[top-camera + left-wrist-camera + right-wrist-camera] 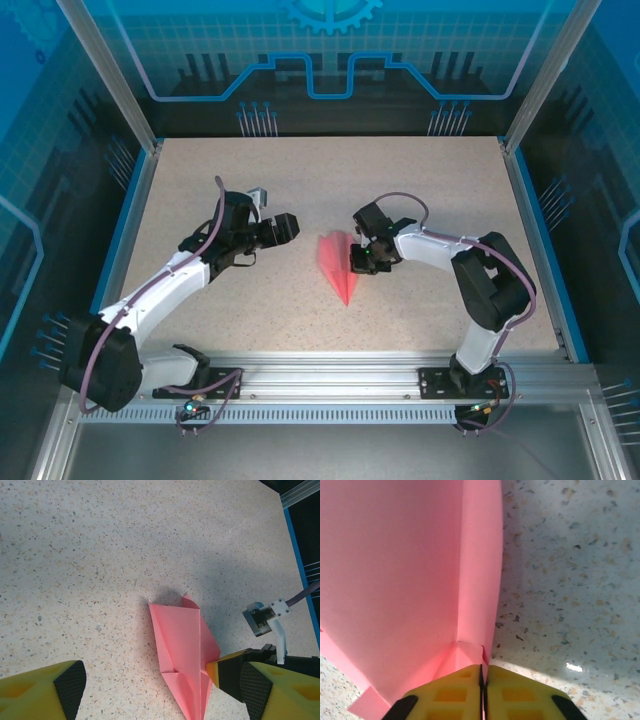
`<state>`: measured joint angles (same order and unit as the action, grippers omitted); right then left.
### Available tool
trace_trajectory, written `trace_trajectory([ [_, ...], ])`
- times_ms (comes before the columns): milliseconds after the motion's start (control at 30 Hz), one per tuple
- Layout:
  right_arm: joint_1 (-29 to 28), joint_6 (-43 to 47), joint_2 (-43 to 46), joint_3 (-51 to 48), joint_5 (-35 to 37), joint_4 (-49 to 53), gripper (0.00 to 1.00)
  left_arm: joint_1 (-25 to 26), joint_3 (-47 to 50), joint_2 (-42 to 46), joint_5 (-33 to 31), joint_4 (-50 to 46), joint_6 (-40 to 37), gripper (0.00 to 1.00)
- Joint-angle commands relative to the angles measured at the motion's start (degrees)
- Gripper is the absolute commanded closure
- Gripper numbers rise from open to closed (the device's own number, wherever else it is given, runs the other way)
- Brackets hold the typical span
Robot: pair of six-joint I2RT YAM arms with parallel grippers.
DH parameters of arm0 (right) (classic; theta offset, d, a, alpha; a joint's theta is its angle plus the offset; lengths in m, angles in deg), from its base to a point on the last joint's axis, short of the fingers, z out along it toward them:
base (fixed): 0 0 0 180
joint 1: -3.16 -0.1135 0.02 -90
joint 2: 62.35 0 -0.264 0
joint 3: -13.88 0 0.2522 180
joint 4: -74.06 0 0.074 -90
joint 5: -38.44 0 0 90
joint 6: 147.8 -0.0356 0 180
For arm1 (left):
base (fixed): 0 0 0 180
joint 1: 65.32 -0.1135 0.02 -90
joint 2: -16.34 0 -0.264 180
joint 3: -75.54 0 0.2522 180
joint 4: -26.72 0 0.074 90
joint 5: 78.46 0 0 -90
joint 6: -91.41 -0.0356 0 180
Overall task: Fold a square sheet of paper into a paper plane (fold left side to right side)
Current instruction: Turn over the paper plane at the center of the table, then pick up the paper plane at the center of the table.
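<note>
While the right gripper (483, 669) has its two yellow fingers (455, 692) pressed together with only a hairline seam between them, a small folded corner of the paper plane (395, 580) runs into their tips, so the claw is pinched narrow on the paper. From that corner a crease climbs straight up the right wrist view. A broad pink panel lies to its left and a narrower strip to its right, beyond which the speckled table (570, 580) shows.

From above, the right gripper (358, 262) sits at the plane's right edge, about halfway along its length. The paper plane (338, 265) lies near the middle of the table (400, 180), between the two arms. It is a narrow dart whose long axis runs from the far side toward the arm bases, slanting a little to the right as it comes nearer. Its sharp point faces the bases and its wider end faces the far wall.

The left gripper (290, 227) hovers just left of the wide end, apart from the paper. In its own wrist view the left gripper (162, 690) is spread wide — one finger at each lower corner — gripping nothing. The plane (182, 650) lies on the table between and beyond them, and the right gripper (214, 670) touches its right edge.
</note>
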<state>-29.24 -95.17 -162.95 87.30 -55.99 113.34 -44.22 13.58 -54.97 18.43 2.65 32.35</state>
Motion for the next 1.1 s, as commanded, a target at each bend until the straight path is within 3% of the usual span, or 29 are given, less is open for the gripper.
trace_trajectory([
  [0,0.54,1.28,3.8,-0.72,2.31,1.75,0.76,-0.64,-0.12,-0.56,0.36,-0.59,-1.05,0.16],
  [67,0.33,1.85,6.09,-0.41,3.65,3.4,0.63,-0.64,-0.63,-0.33,0.3,-0.94,-1.31,0.16],
  [267,-3.52,5.16,11.34,1.2,5.74,8.61,0.4,-0.7,-0.72,0.5,0.48,-0.04,-1.43,0.1],
  [433,-6.73,5.44,9.71,1.43,4.85,9.98,0.27,-0.72,0.18,1.31,0.31,1.16,-1.21,0.04],
  [733,-9.74,7.65,1.17,6.53,2.62,9.95,0.24,-0.75,0.56,1.42,0.31,0.73,-1.47,0.02],
  [1067,-10.97,7.24,-5.67,11.97,5.48,12.73,0.38,-0.8,0.74,1.52,-0.03,0.38,-1.67,0.02],
])
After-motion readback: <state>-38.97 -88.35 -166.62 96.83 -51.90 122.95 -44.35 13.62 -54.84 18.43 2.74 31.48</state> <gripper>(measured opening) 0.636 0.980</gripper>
